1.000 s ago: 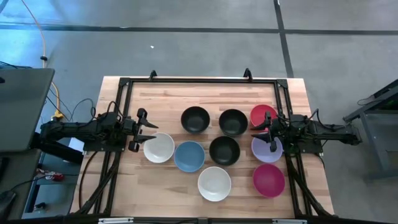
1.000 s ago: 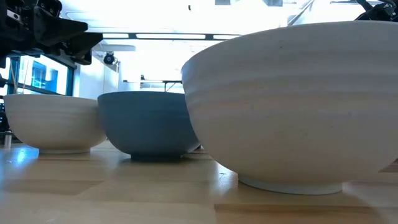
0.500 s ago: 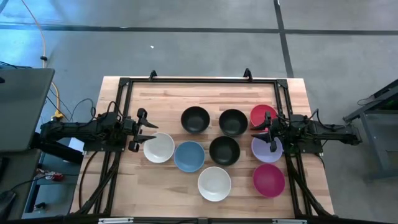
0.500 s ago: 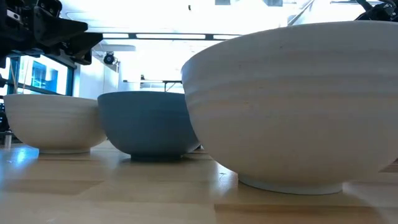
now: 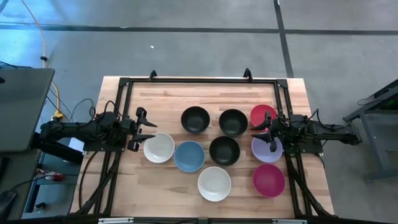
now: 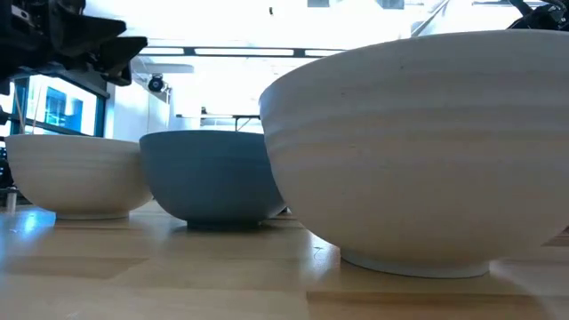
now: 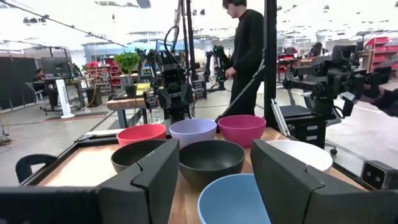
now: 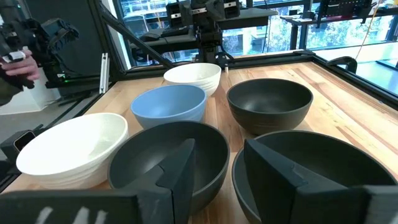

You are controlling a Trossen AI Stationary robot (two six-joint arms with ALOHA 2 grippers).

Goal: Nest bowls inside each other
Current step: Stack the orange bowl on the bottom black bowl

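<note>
Both sets of jaws stand partly open and hold nothing. The left gripper (image 5: 144, 130) hangs at the left edge of the counter (image 5: 168, 186), just beside the rim of the nearer white bowl (image 5: 158, 147) but not touching it. The right gripper (image 5: 268, 131) sits at the right edge, above the lavender bowl (image 5: 267, 149) and beside the far red bowl (image 5: 262, 114); its wrist view shows its two dark fingers (image 8: 180, 171) spread with only bowls beyond them.

What has changed over the last second is next to nothing. From the low view the left gripper (image 6: 80, 40) has lifted or tipped a shade compared with a moment before; from above, neither arm appears to have shifted, and not one bowl has moved.

To my eye that means the nesting has not begun. All nine bowls sit singly on the counter: three black ones (image 5: 224, 150) in the middle, the light blue bowl (image 5: 189, 156) beside the nearer white one, a second white bowl (image 5: 214, 183) toward the front, and a magenta bowl (image 5: 268, 180) at the front right. None rests inside another. The slight stir on the left may be the start of a reach for the white bowl next to it, though that is only a guess.
</note>
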